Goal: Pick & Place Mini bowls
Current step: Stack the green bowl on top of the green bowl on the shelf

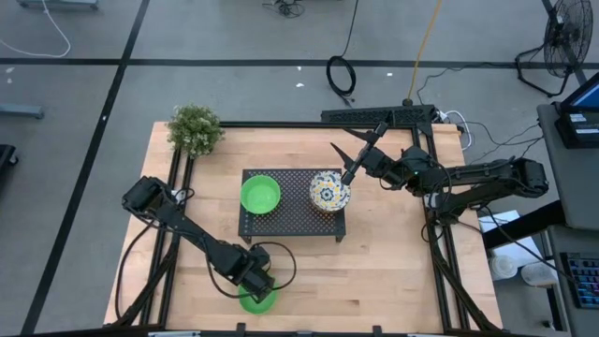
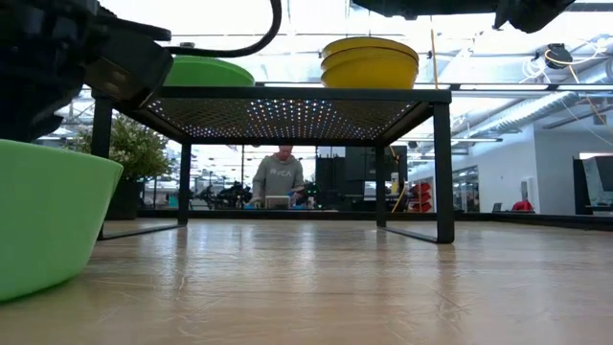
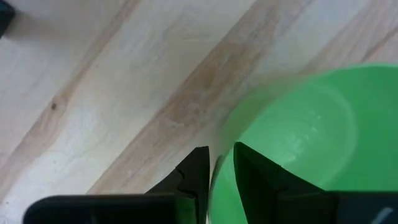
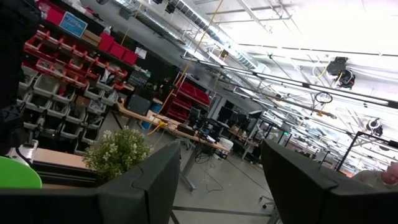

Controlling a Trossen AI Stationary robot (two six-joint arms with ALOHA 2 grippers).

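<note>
Left gripper (image 1: 259, 285): bottom centre of the high view, jaws clamped on the rim of a green bowl (image 1: 255, 300) on the table (image 1: 393, 271).
Right gripper (image 1: 360, 147): above centre, fingers spread wide, holding nothing.
Rack (image 1: 292, 217): centre; carries another green bowl (image 1: 260, 195) and stacked floral bowls (image 1: 329, 190).
Plant (image 1: 195, 128): upper left.

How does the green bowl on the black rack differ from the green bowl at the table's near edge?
The green bowl on the rack sits raised and untouched; the green bowl at the edge rests on the table, its rim pinched in the left gripper. Both are plain bright green, upright.
</note>
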